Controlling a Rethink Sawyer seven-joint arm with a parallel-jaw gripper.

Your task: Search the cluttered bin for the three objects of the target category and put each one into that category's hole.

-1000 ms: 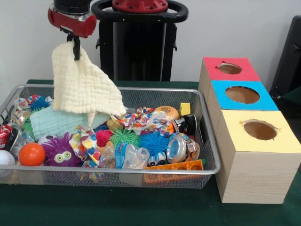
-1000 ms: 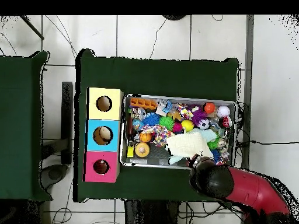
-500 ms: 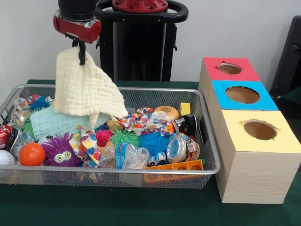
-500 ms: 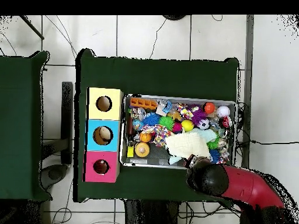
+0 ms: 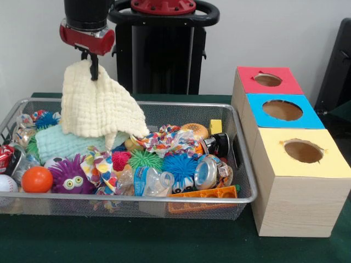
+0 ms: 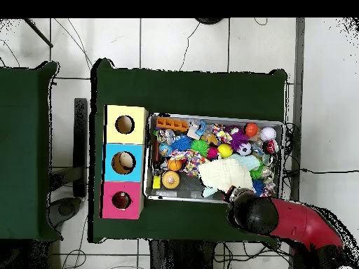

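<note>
Since a second ago the pincer (image 5: 94,70) has carried the cream quilted cloth (image 5: 96,107) slightly downward, clamped on its top corner; it hangs over the wire mesh bin (image 5: 236,123), its hem brushing a mint towel (image 5: 60,143). Soft and light, it will sway, so a corner pinch suits it. Overhead, the cloth (image 6: 224,175) sits over the bin's near edge, well apart from the pink, blue and yellow hole boxes (image 6: 123,162) on the green table (image 6: 189,91).

Reaching in from 5 o'clock in the overhead view, red arm (image 6: 305,223) angled toward 10 o'clock. Wrist vertical, red collar above gripper (image 5: 94,70), pointing straight down at 6 o'clock, clamped on a cream cloth (image 5: 97,102) hanging below.
</note>
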